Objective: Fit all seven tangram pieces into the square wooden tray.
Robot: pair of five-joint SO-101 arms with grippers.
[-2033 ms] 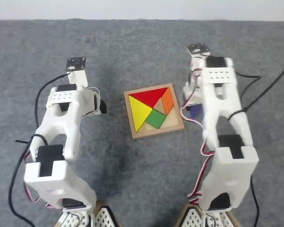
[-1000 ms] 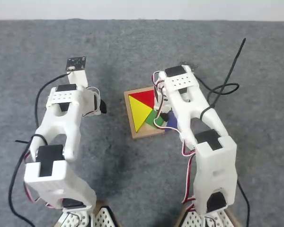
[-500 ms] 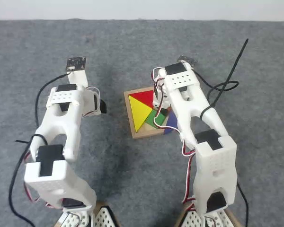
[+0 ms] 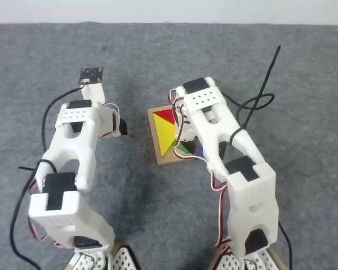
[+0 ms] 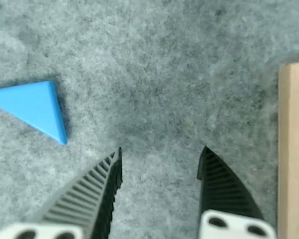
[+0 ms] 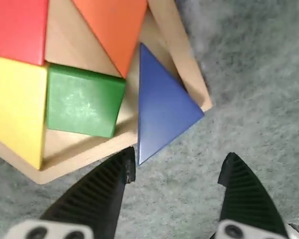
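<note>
The square wooden tray point(image 6: 179, 55) holds a red triangle point(image 6: 17, 25), an orange piece point(image 6: 114, 25), a yellow triangle point(image 6: 15, 104) and a green square point(image 6: 82, 99). A dark blue triangle point(image 6: 162, 107) lies across the tray's corner rim, partly inside and partly over the mat. My right gripper point(image 6: 179, 159) hovers open just past that triangle's tip, holding nothing. From above, the right arm covers the right half of the tray point(image 4: 172, 160). My left gripper point(image 5: 161, 154) stands open over bare mat, with a light blue triangle point(image 5: 35, 107) lying off to one side.
Grey felt mat covers the table all round. The tray's wooden edge point(image 5: 289, 149) lies close beside the left gripper. Cables point(image 4: 259, 101) loop out from the right arm behind the tray.
The right arm swung left from beside the tray to above it, bringing the dark blue triangle along; the triangle now lies on the tray's corner. The left arm has stayed still.
</note>
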